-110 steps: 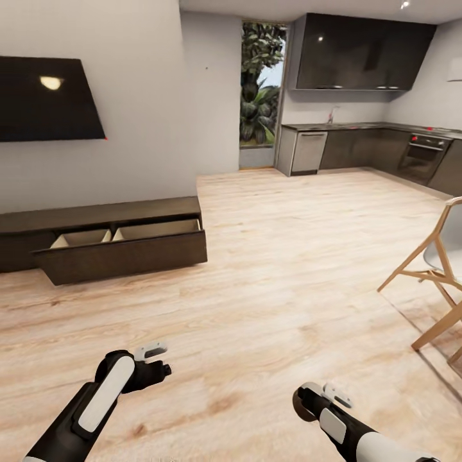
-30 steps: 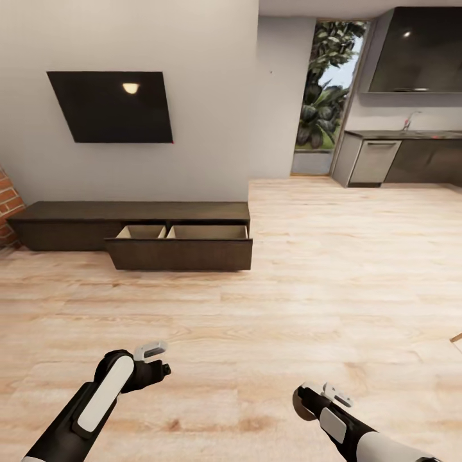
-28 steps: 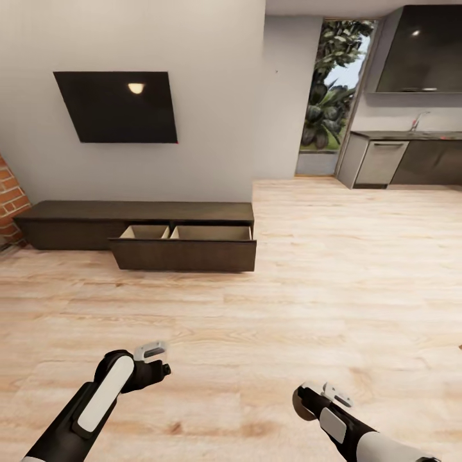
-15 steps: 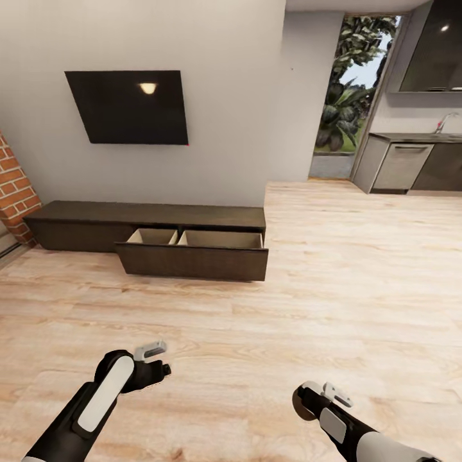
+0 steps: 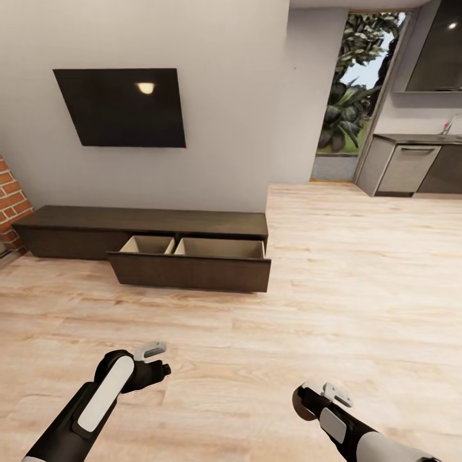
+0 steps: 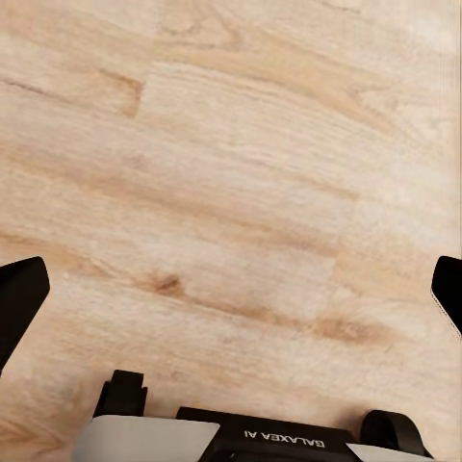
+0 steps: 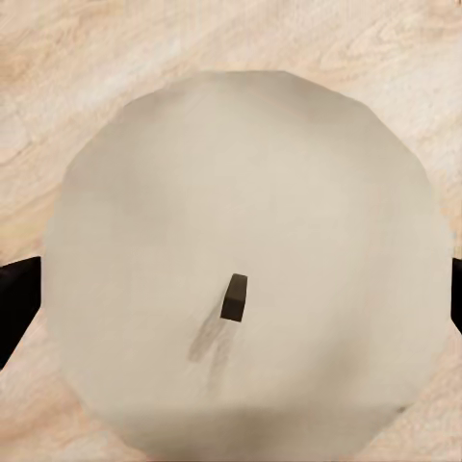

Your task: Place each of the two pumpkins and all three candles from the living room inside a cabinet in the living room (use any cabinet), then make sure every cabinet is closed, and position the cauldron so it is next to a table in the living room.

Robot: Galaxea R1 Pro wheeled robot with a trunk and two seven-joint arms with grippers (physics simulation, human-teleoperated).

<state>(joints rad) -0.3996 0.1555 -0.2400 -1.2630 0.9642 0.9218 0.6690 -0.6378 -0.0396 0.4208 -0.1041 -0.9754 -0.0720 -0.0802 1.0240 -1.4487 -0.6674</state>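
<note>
Right now my right gripper (image 5: 321, 398) grips a cream-white candle (image 7: 245, 269), my left gripper (image 5: 154, 360) hangs spread and empty, and the cabinet (image 5: 154, 240) stands well ahead with its drawer (image 5: 192, 266) pulled out, so next I must roll closer.

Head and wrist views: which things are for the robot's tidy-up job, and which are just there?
For the job:
- cream candle, between the right gripper fingers
- cabinet, drawer open

Just there:
- TV
- brick fireplace
- kitchen units
</note>
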